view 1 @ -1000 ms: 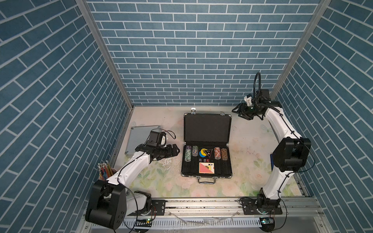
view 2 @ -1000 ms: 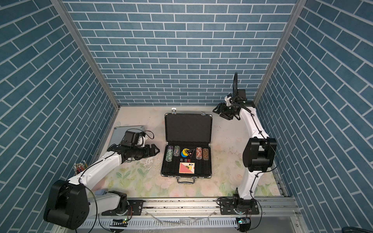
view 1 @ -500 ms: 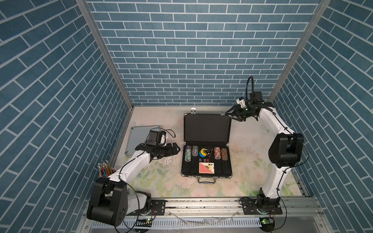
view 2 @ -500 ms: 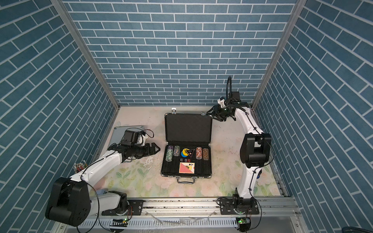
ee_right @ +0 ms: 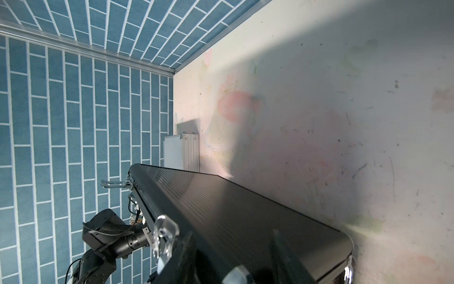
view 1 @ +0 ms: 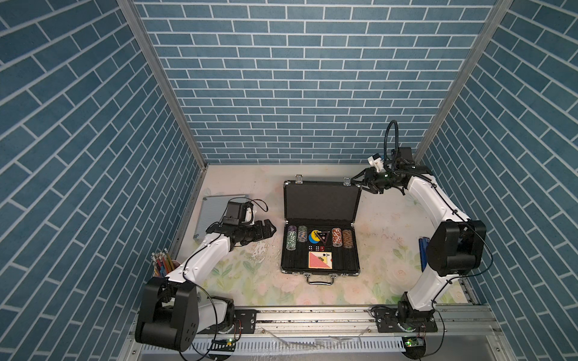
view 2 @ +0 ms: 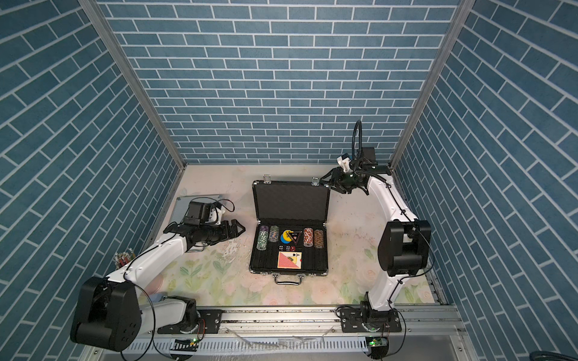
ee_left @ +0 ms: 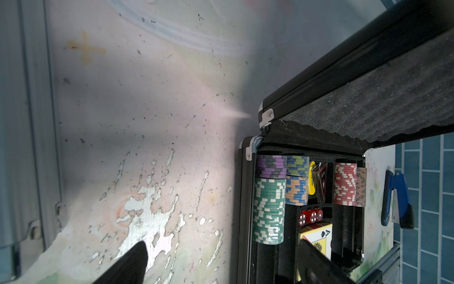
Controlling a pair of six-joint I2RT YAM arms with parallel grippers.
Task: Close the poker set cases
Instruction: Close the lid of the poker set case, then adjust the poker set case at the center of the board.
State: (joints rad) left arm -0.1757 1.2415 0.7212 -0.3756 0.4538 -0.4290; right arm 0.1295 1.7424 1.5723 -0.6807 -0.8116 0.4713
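Lid (view 1: 322, 203) of black case (view 1: 291, 262) blocks right hand (view 1: 359, 183), grip unclear; left hand (view 1: 272, 228) gapes wide.

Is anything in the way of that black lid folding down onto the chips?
Nothing visible does. The chips, dice and cards lie inside the black case, and the left gripper is beside it, not over it. The right gripper is at a top corner of the lid.

Larger case (view 1: 320, 203) mid-worktop: lid up toward back edge, handle toward front edge. In its tray: chips (view 1: 291, 239) nearest the hinge, dice (view 1: 316, 248) before them, cards (view 1: 319, 260) before those. Smaller case (view 1: 212, 215) at left edge. Left gripper (view 1: 270, 229) between the cases. Right gripper (view 1: 356, 183) at lid's top right corner. Pencil cup (view 1: 162, 265) front-left, stapler (view 1: 423, 253) at right edge.
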